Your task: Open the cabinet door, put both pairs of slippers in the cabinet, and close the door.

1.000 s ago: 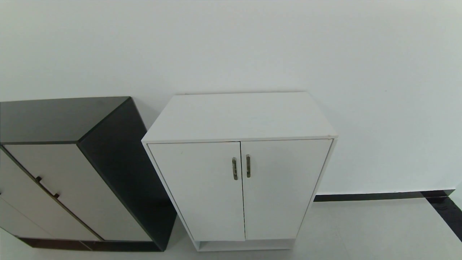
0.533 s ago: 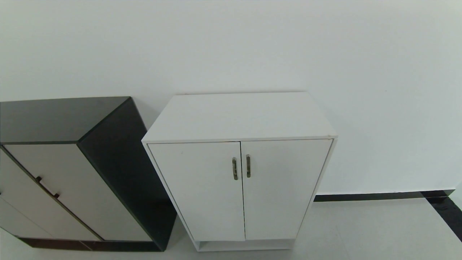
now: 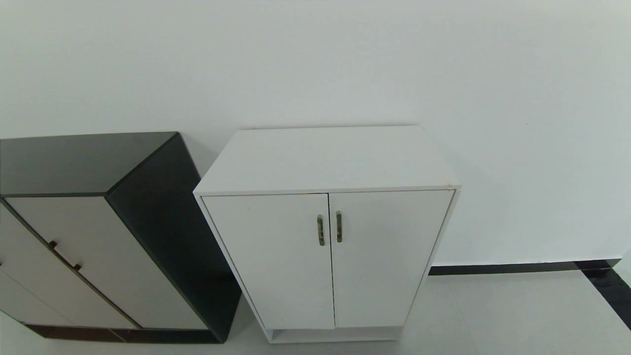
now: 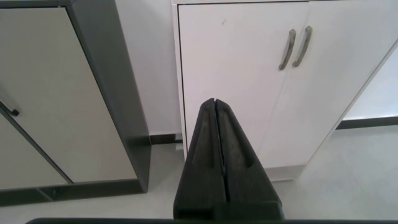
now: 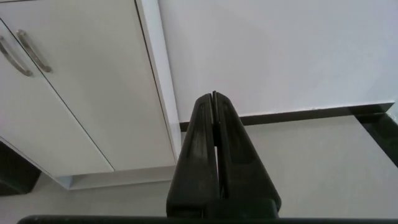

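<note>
left gripper (image 4: 215, 101): all black; we see a long wedge with a narrow rounded tip, widening toward the base.
left fingers (image 4: 200, 149): two flat halves, one thin straight seam between them; matte, and we note a faint grainy texture and a small step in the seam low down.
left base (image 4: 227, 208): blocky black body, wider than the wedge, rounded corners.
left bar (image 4: 124, 220): thin dark strip under the base.
right gripper (image 5: 214, 94): we see the same black wedge with a rounded tip.
right fingers (image 5: 199, 146): smoother, soft sheen along the outer edges; thin seam down the middle.
right base (image 5: 222, 208): black block, flared sides.
right bar (image 5: 93, 219): we see a thin dark strip under it.
</note>
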You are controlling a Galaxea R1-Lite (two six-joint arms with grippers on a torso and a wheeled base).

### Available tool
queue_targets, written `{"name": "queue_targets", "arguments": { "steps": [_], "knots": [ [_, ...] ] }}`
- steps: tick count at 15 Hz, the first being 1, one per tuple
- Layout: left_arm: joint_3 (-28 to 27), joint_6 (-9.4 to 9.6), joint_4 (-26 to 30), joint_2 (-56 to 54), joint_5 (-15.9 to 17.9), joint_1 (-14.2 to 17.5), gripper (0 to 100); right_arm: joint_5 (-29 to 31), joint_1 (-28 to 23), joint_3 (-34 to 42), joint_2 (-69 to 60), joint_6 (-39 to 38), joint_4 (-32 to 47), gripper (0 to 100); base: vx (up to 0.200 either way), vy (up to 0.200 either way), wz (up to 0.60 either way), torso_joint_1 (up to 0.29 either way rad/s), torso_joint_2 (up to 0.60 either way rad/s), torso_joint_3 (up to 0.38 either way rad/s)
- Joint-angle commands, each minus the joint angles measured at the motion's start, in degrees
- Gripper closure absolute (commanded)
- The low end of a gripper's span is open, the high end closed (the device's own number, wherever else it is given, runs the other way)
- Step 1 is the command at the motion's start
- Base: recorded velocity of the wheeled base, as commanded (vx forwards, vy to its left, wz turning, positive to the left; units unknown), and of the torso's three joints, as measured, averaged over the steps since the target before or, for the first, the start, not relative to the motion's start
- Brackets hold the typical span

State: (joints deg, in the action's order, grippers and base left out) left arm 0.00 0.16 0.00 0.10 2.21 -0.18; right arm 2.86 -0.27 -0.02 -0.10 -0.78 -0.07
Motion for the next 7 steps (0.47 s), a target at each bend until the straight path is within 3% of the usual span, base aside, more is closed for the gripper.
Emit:
{"name": "queue_targets", "arguments": {
  "steps": [1,7],
  "knots": [
    [0.00,0.02,0.00,-0.01,-0.01,0.01,100,-0.05,0.00,0.02,0.10,-0.01,-0.01,100,0.000,0.000,0.00,0.000,0.00,0.000],
    [0.00,0.02,0.00,-0.01,-0.01,0.01,100,-0.40,0.00,0.02,0.10,-0.98,-0.10,100,0.000,0.000,0.00,0.000,0.00,0.000]
  ]
}}
